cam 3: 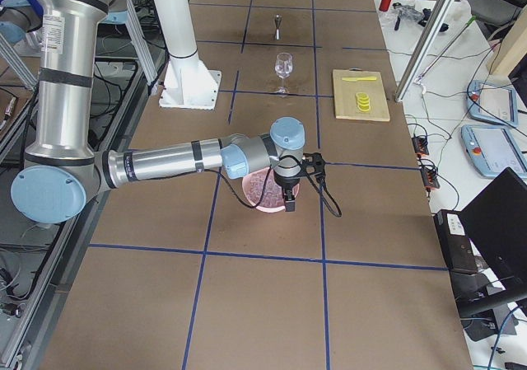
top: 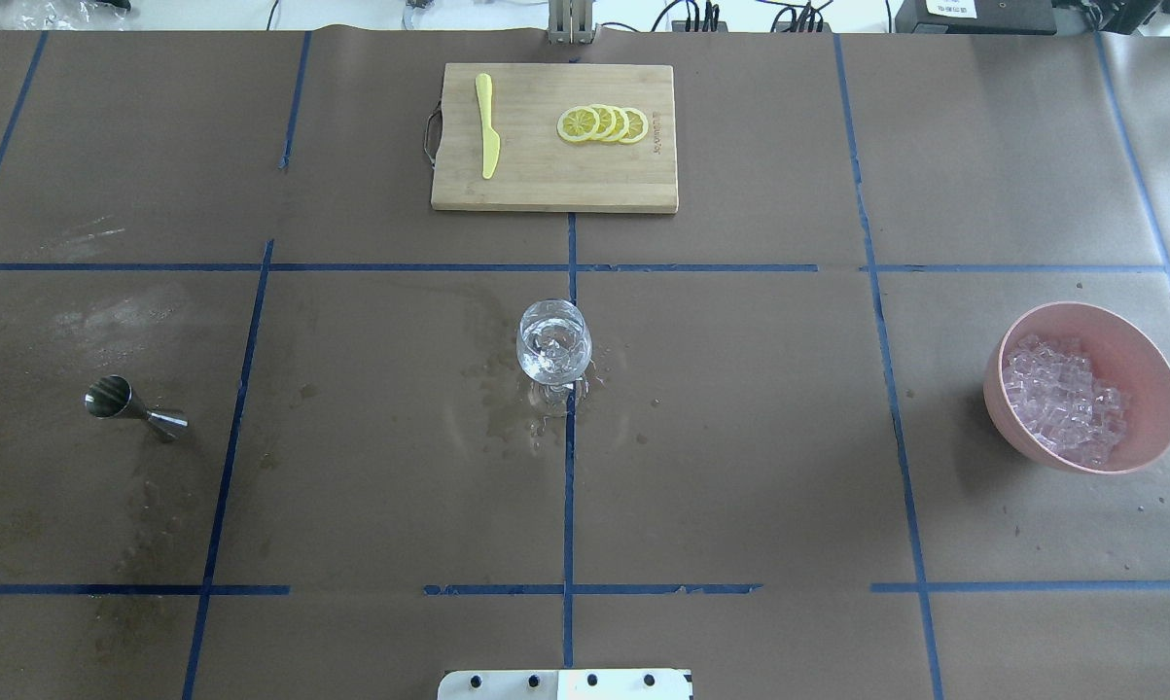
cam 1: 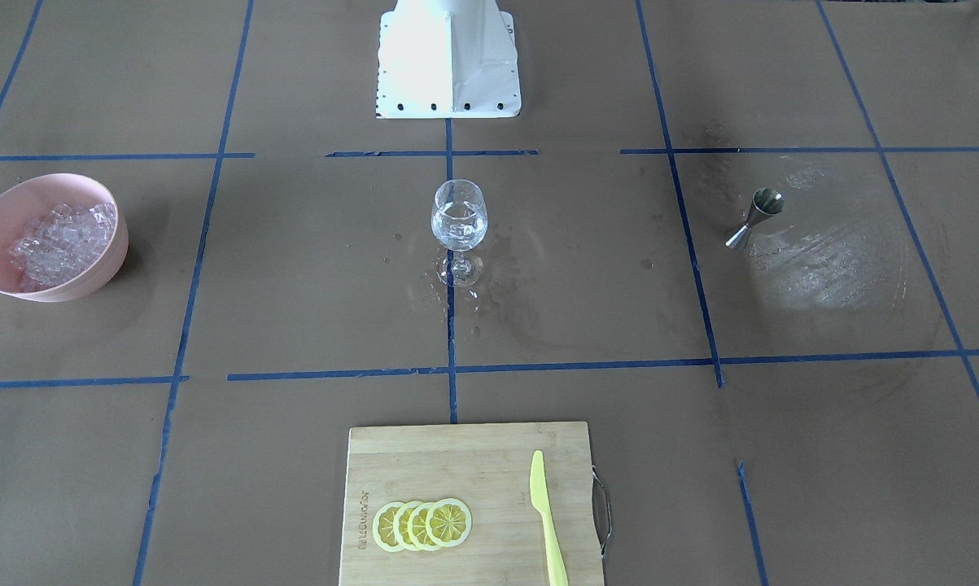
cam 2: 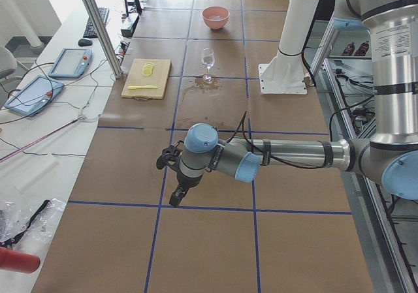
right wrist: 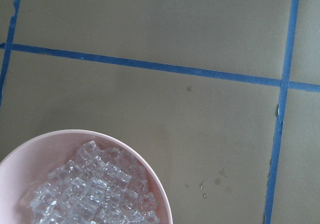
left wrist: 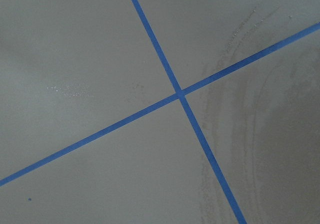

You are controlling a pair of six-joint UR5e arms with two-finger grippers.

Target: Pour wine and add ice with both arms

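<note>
I cannot tell whether my left hand (cam 2: 177, 197) or right hand (cam 3: 290, 201) is open, but neither is holding anything; dropped ice (cam 1: 58, 240) could tip the glass (cam 1: 459, 220)

Overhead view: glass (top: 553, 342) at centre, jigger (top: 135, 403) far left, bowl (top: 1134, 352) holding ice (top: 1061, 399) far right, cutting board (top: 546, 180) at top centre

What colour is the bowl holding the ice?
The bowl is pale pink, with the clear ice heaped inside. It shows best in the overhead exterior view.
</note>
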